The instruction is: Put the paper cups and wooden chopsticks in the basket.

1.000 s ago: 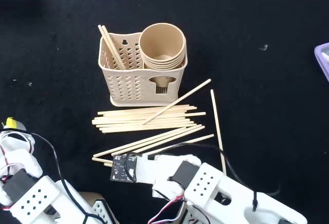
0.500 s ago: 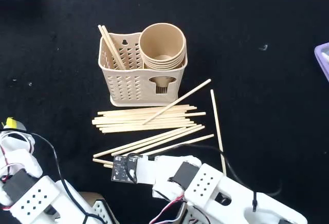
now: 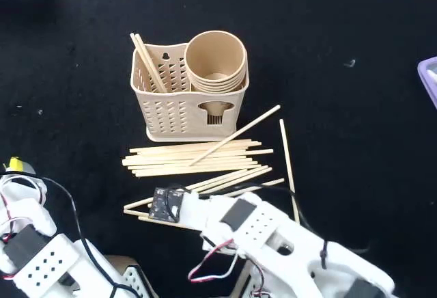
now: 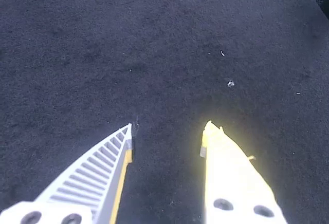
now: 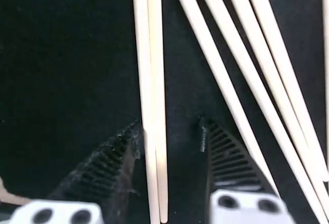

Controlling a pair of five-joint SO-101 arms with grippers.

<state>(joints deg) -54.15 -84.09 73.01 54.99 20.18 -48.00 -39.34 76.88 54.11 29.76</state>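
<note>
**High view.** A beige perforated basket (image 3: 184, 117) stands upper centre on the black cloth table (image 3: 341, 141). Its right compartment holds the stacked paper cups (image 3: 215, 59), and two wooden chopsticks (image 3: 145, 57) lean out of its left compartment. Just below the basket lie the loose chopsticks (image 3: 198, 158), scattered. The right arm (image 3: 259, 233) lies over the lower end of this scatter, and its wrist hides the fingers.

**Right wrist view.** The right gripper (image 5: 169, 128) has its fingers spread astride a pair of chopsticks (image 5: 153, 80). One finger sits at the pair's edge; contact cannot be told.

**Left wrist view.** The left gripper (image 4: 168, 127), fingers apart, hangs over bare cloth.

**Margins.** A purple object (image 3: 429, 79) is cut off at the right edge. The room beyond the table's top edge is dark and indistinct.
</note>
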